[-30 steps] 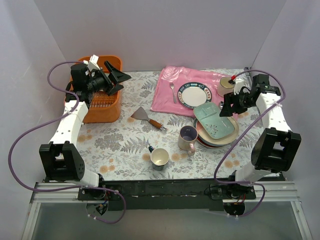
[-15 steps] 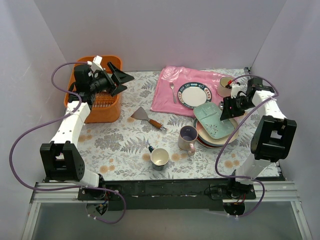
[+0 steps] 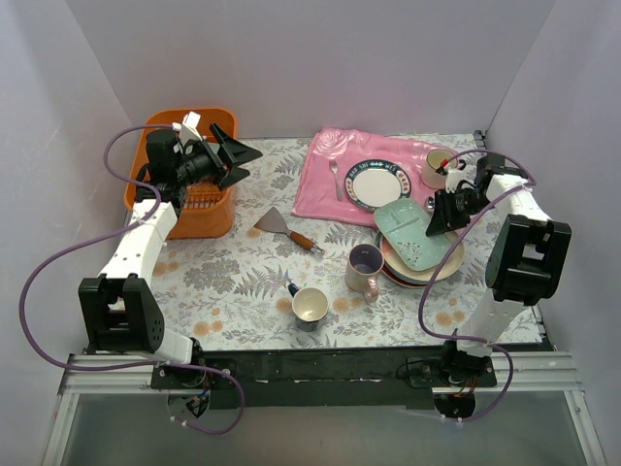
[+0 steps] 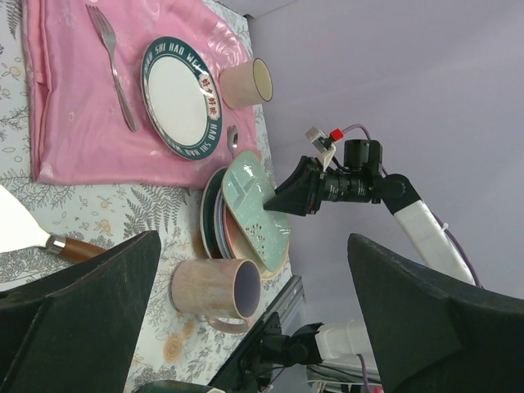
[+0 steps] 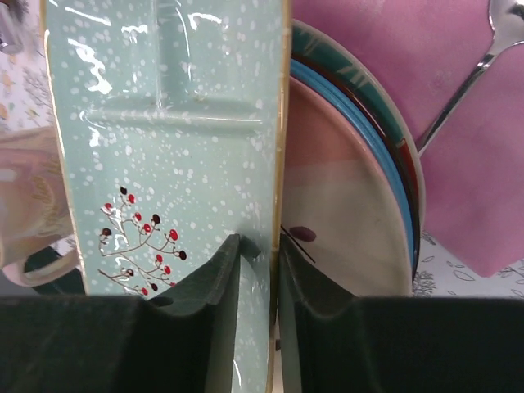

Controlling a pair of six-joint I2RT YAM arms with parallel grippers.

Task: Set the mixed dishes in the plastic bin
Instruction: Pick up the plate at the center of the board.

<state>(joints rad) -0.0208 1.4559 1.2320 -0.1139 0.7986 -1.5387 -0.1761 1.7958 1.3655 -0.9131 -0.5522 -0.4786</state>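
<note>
A mint-green tray-plate (image 3: 415, 231) lies tilted on a stack of plates (image 3: 432, 272) at the right. My right gripper (image 3: 439, 218) is shut on its far rim. In the right wrist view the fingers (image 5: 217, 278) straddle the tray's (image 5: 164, 147) gold edge, with the pink plate (image 5: 336, 164) and a red-rimmed teal plate (image 5: 393, 139) beneath. A lilac mug (image 3: 365, 269) stands beside the stack and a grey-white mug (image 3: 310, 306) sits near the front. The orange plastic bin (image 3: 199, 209) is at the far left. My left gripper (image 3: 238, 152) hangs open and empty over its right edge.
A pink cloth (image 3: 325, 184) at the back holds a blue-rimmed white plate (image 3: 380, 184), a spoon (image 3: 335, 177) and a cream mug (image 3: 439, 167). A wood-handled spatula (image 3: 281, 225) lies mid-table. White walls enclose three sides.
My right gripper's fingers have closed onto the tray-plate's rim as the right arm shifted slightly. The left gripper has drifted a little right and stayed open.
</note>
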